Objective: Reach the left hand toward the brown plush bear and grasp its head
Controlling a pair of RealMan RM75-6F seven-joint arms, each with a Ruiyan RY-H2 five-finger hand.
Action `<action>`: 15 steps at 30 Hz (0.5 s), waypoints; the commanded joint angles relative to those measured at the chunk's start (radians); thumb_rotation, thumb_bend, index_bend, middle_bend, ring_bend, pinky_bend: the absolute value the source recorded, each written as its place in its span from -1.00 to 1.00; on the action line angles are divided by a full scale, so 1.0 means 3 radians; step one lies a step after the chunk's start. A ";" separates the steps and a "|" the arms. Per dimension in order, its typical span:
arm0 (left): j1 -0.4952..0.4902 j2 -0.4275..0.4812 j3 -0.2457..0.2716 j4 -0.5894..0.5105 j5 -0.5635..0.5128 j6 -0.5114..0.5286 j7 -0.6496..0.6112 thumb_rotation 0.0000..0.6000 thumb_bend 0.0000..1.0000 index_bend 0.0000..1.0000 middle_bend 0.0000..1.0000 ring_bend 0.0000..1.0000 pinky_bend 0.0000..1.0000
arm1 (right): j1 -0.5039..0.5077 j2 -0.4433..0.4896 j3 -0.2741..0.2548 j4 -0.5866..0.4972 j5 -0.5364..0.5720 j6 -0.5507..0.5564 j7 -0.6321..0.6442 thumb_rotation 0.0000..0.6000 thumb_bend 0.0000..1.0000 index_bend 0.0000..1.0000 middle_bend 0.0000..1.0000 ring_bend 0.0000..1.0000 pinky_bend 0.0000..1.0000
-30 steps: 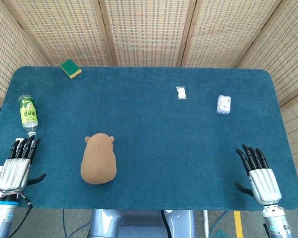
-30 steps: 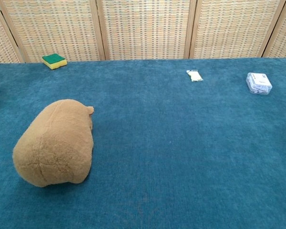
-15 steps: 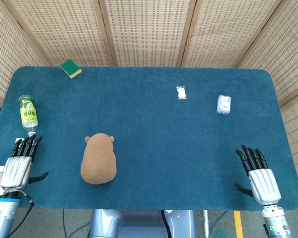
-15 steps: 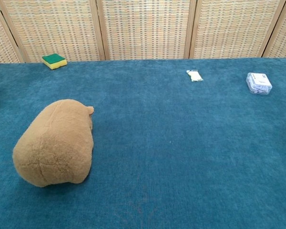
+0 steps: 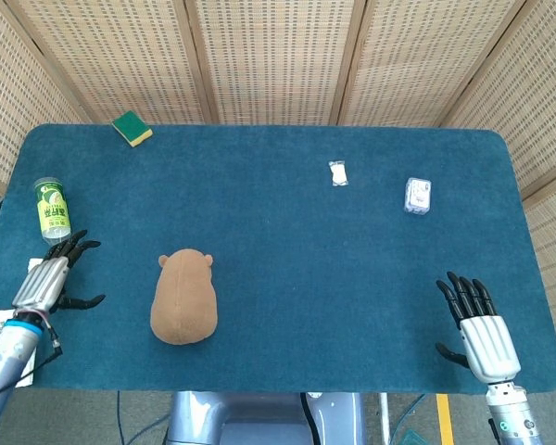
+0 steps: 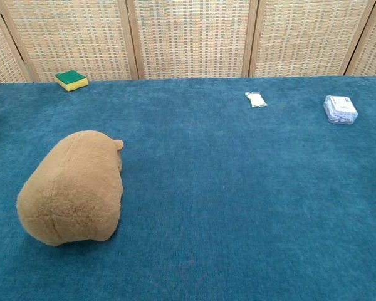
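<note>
The brown plush bear [image 5: 184, 297] lies on the blue table cloth, its head with two small ears pointing toward the far side. The chest view shows the bear [image 6: 72, 188] from behind, at the lower left. My left hand [image 5: 50, 277] is open with fingers spread, hovering over the table's left edge, well left of the bear and apart from it. My right hand [image 5: 478, 328] is open, palm down, at the front right corner. Neither hand shows in the chest view.
A green-labelled bottle [image 5: 51, 209] lies just beyond my left hand. A green and yellow sponge [image 5: 132, 128] sits at the far left. A small white packet [image 5: 338, 173] and a clear plastic box [image 5: 417, 196] lie at the far right. Wicker screens back the table.
My left hand has moved forward over the table's left edge, turning toward the bear with fingers spreading. The bear and right hand have barely moved.
</note>
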 commanded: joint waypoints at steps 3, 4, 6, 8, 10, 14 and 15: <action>-0.0419 0.0231 -0.0180 -0.0018 -0.0609 -0.0474 0.0007 1.00 -0.49 -0.46 -1.00 -1.00 -1.00 | 0.0008 -0.0011 -0.0001 0.0014 0.0005 -0.0018 0.0001 1.00 -0.82 -1.00 -1.00 -1.00 -1.00; -0.0493 0.0222 -0.0183 0.0002 -0.0734 -0.0551 0.0026 1.00 -0.44 -0.44 -1.00 -1.00 -1.00 | 0.0010 -0.0014 -0.0001 0.0017 0.0006 -0.0022 0.0002 1.00 -0.82 -1.00 -1.00 -1.00 -1.00; -0.0639 0.0183 -0.0173 0.0068 -0.0980 -0.0699 0.0056 1.00 -0.35 -0.41 -1.00 -1.00 -1.00 | 0.0011 -0.0018 -0.0001 0.0022 0.0010 -0.0025 0.0004 1.00 -0.82 -1.00 -1.00 -1.00 -1.00; -0.0789 0.0122 -0.0140 0.0165 -0.1222 -0.0853 0.0085 1.00 -0.35 -0.39 -1.00 -1.00 -1.00 | 0.0013 -0.0021 -0.0001 0.0027 0.0012 -0.0029 0.0007 1.00 -0.82 -1.00 -1.00 -1.00 -1.00; -0.0909 0.0073 -0.0096 0.0247 -0.1404 -0.0970 0.0116 1.00 -0.34 -0.36 -1.00 -1.00 -1.00 | 0.0013 -0.0023 0.0000 0.0031 0.0015 -0.0029 0.0011 1.00 -0.82 -1.00 -1.00 -1.00 -1.00; -0.1149 -0.0062 0.0019 0.0430 -0.1743 -0.1089 0.0201 1.00 -0.33 -0.31 -1.00 -1.00 -1.00 | 0.0017 -0.0027 0.0006 0.0042 0.0026 -0.0037 0.0022 1.00 -0.82 -1.00 -1.00 -1.00 -1.00; -0.1186 -0.0085 0.0039 0.0457 -0.1795 -0.1092 0.0218 1.00 -0.33 -0.30 -1.00 -1.00 -1.00 | 0.0019 -0.0029 0.0007 0.0045 0.0028 -0.0039 0.0024 1.00 -0.82 -1.00 -1.00 -1.00 -1.00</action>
